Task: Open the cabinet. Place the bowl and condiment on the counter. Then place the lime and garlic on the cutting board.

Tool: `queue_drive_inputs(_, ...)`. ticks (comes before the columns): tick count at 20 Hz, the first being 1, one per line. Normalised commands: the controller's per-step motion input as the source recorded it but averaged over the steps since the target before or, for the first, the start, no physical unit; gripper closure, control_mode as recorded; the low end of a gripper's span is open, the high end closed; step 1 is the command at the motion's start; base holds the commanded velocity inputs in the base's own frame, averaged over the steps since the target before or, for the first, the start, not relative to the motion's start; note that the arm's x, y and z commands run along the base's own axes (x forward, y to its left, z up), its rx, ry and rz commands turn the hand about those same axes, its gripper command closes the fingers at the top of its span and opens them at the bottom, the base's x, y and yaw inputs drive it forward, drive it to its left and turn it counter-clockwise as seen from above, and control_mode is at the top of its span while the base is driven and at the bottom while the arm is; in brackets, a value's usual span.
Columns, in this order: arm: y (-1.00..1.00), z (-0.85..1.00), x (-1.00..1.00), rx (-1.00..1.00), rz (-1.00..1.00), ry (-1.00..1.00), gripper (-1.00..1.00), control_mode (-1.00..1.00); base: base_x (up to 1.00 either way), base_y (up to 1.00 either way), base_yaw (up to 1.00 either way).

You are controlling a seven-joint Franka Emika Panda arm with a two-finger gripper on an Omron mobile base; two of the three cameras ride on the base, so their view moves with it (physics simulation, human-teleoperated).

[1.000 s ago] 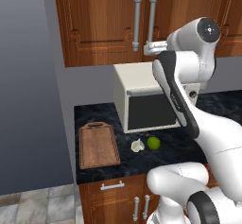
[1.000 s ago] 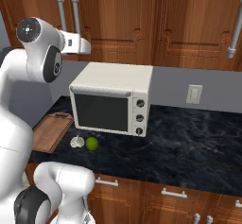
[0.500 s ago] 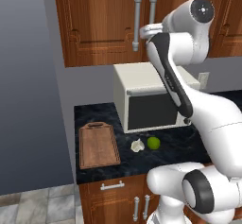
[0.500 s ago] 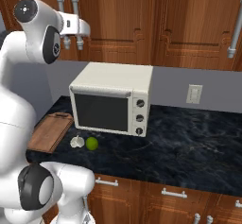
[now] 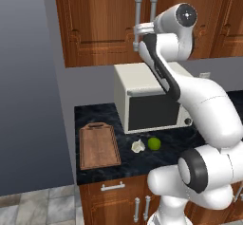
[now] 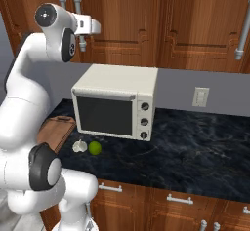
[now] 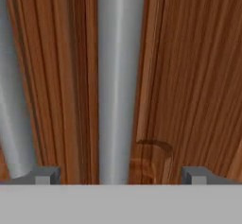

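Up top, cabinet [image 5: 102,22] doors closed, hung above the toaster oven [image 6: 117,103]. Gripper [image 7: 118,173] spread wide, fingers either side of one grey bar handle [image 7: 116,76], not clamped on it. Below the oven front on the counter [image 6: 195,147]: lime [image 5: 154,144] w/ garlic [image 5: 138,146] just beside it; cutting board [image 5: 98,145] near the garlic, further from the oven.

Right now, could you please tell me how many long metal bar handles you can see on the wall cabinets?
3. Two handles stand side by side where the left cabinet's doors meet, by the claw; a third is far right. More may lie outside the pictures.
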Motion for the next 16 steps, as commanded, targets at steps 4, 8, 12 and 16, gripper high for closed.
queue_drive_inputs(4, 0.00, -0.01, 0.79, 0.00, 0.00, 0.00, -1.00, -1.00, 0.00, 0.00, 0.00)
queue_drive_inputs(8, 0.00, -0.16, 0.70, 0.00, 0.00, -0.03, -1.00, -1.00, 0.00, 0.00, 0.00)
queue_drive_inputs(12, 0.00, -0.21, 0.64, 0.00, 0.00, -0.08, -1.00, -1.00, 0.00, 0.00, 0.00)
queue_drive_inputs(16, 0.00, -0.28, 0.51, 0.00, 0.00, -0.09, 1.00, -1.00, 0.00, 0.00, 0.00)
